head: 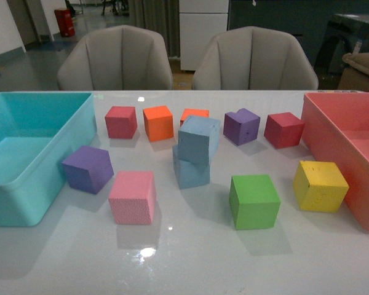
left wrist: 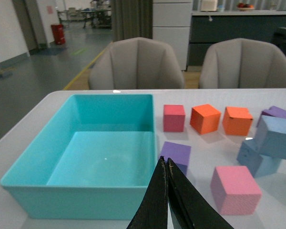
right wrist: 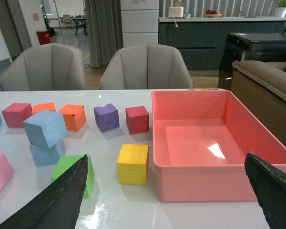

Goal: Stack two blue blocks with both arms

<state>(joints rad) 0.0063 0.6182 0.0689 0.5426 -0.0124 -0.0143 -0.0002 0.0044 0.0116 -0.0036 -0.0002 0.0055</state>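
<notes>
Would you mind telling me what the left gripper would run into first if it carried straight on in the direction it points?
Most likely the purple cube just beyond the shut left gripper, beside the turquoise bin. Depth is unclear, so it might skim the bin's wall instead.

Blue blocks [head: 198, 138]: matte grainy foam. Table [head: 190, 258]: glossy, reflective. Turquoise bin [head: 24, 203]: smooth plastic.

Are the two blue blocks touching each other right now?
Touching. The front view shows the upper blue block resting tilted and off-centre on the lower blue block, with no gap between them; the right wrist view shows the same.
</notes>
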